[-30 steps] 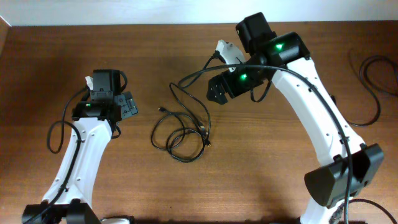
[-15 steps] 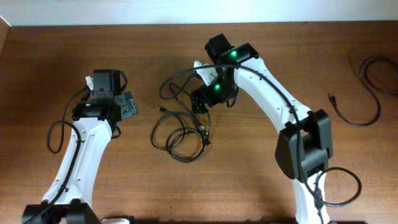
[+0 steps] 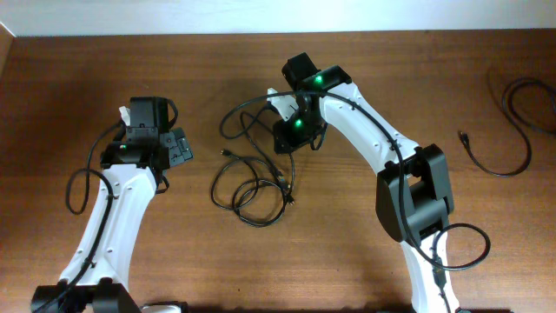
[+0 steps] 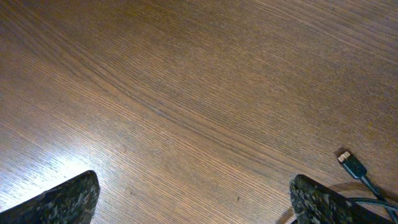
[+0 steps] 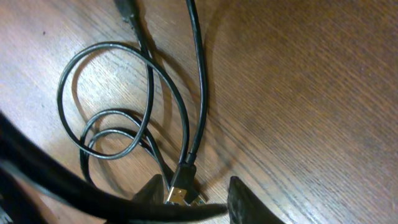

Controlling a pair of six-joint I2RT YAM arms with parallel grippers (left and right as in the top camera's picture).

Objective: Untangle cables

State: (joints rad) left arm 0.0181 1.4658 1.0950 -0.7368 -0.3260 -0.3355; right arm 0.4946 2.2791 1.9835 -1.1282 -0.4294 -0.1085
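Note:
The cables [image 3: 252, 187] lie as a loose tangle of thin black loops on the wooden table, between the two arms. My right gripper [image 3: 288, 143] is down at the tangle's upper right. In the right wrist view its jaws [image 5: 199, 198] straddle two gold-tipped plug ends [image 5: 181, 188]. The left finger is above them and a gap shows at the right finger. Cable loops [image 5: 124, 93] spread beyond. My left gripper [image 3: 181, 148] hovers left of the tangle, wide open [image 4: 196, 199] over bare wood, with one plug tip [image 4: 351, 163] at its right.
A separate black cable [image 3: 495, 161] lies at the far right of the table, with another loop [image 3: 530, 104] near the right edge. The right arm's own thick wire arcs over the tangle's top [image 3: 239, 117]. The table's far edge meets a white wall.
The right arm has swung left and come down over the tangle's upper right, and its jaws have narrowed above the plug ends. The left arm has not moved.

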